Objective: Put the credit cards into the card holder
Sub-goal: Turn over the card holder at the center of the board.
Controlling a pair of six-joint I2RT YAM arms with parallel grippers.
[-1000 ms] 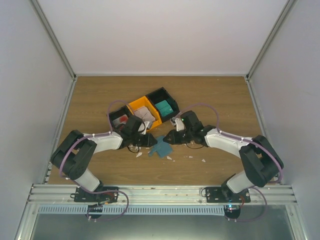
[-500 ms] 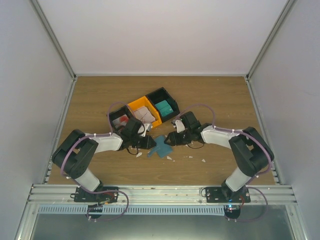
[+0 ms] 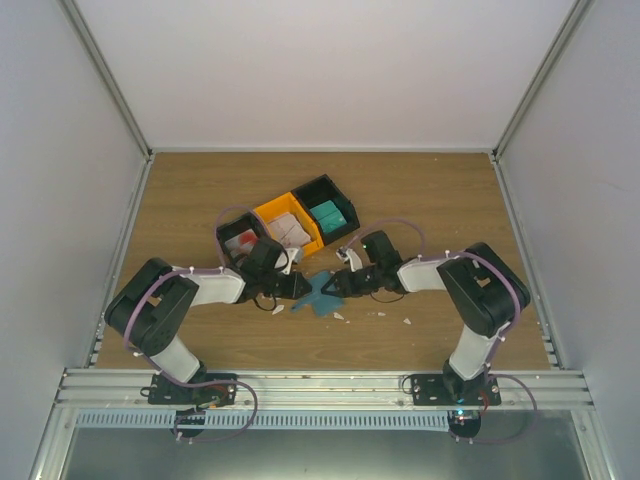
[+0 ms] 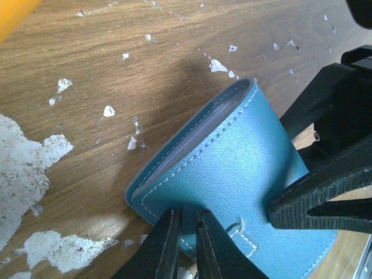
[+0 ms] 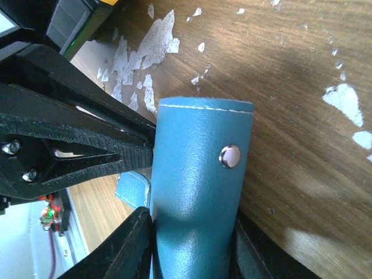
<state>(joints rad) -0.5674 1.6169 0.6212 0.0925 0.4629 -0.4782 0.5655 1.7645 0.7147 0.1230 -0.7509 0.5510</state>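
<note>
R arm folded in closer since 1 s ago. R gripper (image 3: 343,283) straddles card holder (image 4: 232,168), clamped across its width. L gripper (image 4: 186,232) near-shut, nipping opp. edge. Holder between both, curled off table (image 3: 420,200), long axis toward R gripper. Credit cards (image 3: 243,241) in bin (image 3: 222,235), nearer L arm.

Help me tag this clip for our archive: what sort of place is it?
Probably a lab robot cell: plain white walls, an aluminium rail along the near edge, and a wooden tabletop with small parts bins.
</note>
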